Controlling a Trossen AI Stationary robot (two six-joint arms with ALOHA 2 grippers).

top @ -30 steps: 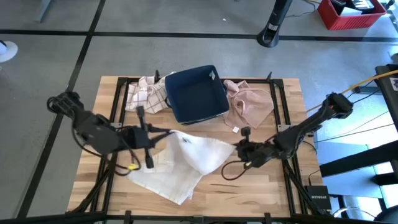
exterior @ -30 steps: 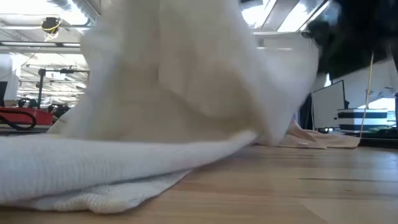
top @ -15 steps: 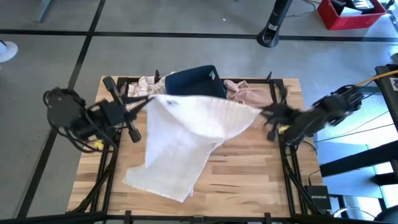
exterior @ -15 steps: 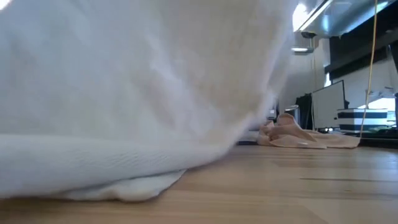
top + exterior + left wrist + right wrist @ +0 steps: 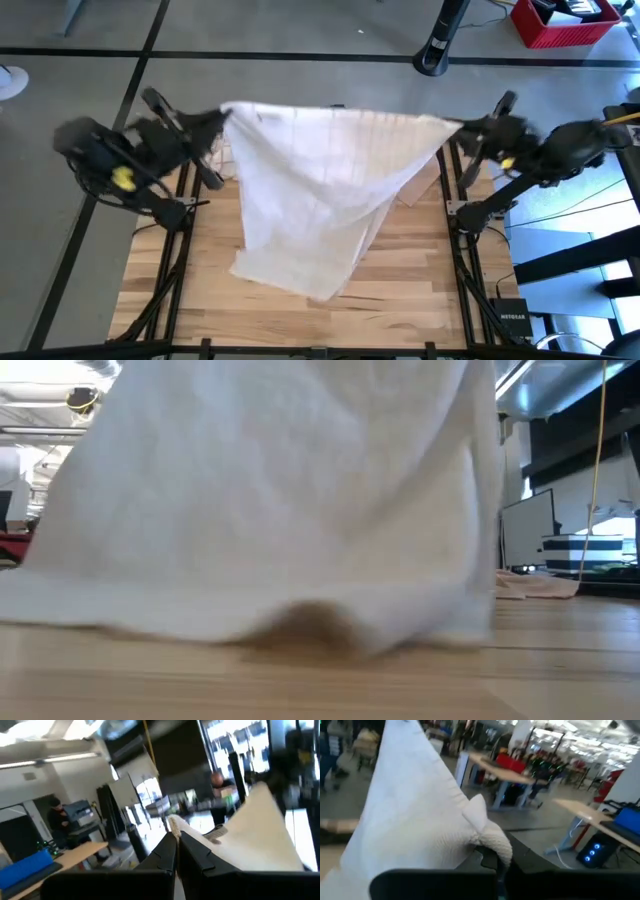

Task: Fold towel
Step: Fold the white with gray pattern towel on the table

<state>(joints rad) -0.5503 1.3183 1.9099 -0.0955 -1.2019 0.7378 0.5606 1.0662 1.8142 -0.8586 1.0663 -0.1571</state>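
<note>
Grey concrete floor [image 5: 300,35] crossed by dark seams surrounds the wooden table [image 5: 400,270]. A red crate [image 5: 560,22] sits far right — beside it a black pole base [image 5: 432,58]. Beyond: ceiling strip lights [image 5: 515,372], a monitor [image 5: 528,530], distant desks [image 5: 512,775].

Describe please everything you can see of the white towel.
The towel is white, with a fine woven texture, and looks soft. It hangs stretched between both arms at the table's far side. The left gripper is shut on one top corner, the right gripper on the other. Its top edge is taut and it narrows downward. Its lower end hangs close to the wooden table.
</note>
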